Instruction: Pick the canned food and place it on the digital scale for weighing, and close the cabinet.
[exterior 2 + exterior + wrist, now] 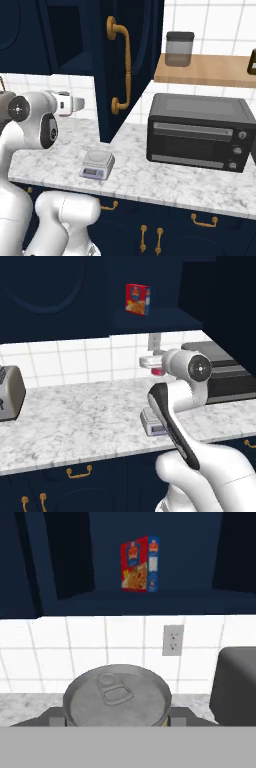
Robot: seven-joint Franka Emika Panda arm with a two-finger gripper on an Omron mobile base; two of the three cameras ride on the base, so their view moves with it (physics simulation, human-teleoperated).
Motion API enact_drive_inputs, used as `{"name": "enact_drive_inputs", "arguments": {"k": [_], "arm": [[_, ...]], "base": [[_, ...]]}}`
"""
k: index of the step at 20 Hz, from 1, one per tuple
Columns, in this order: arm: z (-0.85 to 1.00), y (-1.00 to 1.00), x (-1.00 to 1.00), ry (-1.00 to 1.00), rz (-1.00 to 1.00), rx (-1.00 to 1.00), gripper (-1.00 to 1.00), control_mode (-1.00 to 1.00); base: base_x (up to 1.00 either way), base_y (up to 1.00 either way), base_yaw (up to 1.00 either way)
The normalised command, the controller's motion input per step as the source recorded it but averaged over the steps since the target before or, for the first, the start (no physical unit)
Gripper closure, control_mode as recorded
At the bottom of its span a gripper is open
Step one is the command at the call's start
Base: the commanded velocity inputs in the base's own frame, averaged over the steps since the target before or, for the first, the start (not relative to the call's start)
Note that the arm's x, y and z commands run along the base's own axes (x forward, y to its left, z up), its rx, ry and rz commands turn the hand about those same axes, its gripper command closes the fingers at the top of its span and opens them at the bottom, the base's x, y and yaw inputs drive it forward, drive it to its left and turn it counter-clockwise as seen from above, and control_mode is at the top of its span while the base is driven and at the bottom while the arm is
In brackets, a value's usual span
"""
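Observation:
The canned food (117, 698) shows its silver top and pull tab close up in the hand view, and my gripper (119, 714) is shut on it from both sides. In the left base view its red side (158, 372) peeks out under the gripper (154, 367), held above the counter near the tiled wall. The digital scale (97, 164) sits on the marble near the front edge, below and nearer than the hand, partly behind my arm (151, 425). The navy cabinet (131, 60) stands open, its door with a brass handle swung out.
A red-and-yellow box (138, 299) stands on the open cabinet's shelf. A silver toaster (10, 393) is at the counter's left. A black toaster oven (197, 132) fills the right side. A jar (179, 48) rests on a wooden shelf. A wall outlet (173, 640) is behind.

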Motion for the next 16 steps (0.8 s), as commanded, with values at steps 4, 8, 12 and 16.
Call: {"name": "enact_drive_inputs", "arguments": {"k": [4,8,12,16], "arm": [[-0.22,0.12,0.01,0.0,0.46,-0.03,1.0,-1.0],[-0.31,0.05,0.0,-0.02,0.49,-0.03,1.0,-1.0],[-0.73,0.44,0.18,-0.14,0.45,-0.12,1.0,-1.0],[-0.26,0.13,0.66,-0.06,0.46,-0.03,1.0,-1.0]], "base": [[0.0,0.0,0.0],[0.0,0.0,0.0],[0.0,0.0,0.0],[0.0,0.0,0.0]]}}
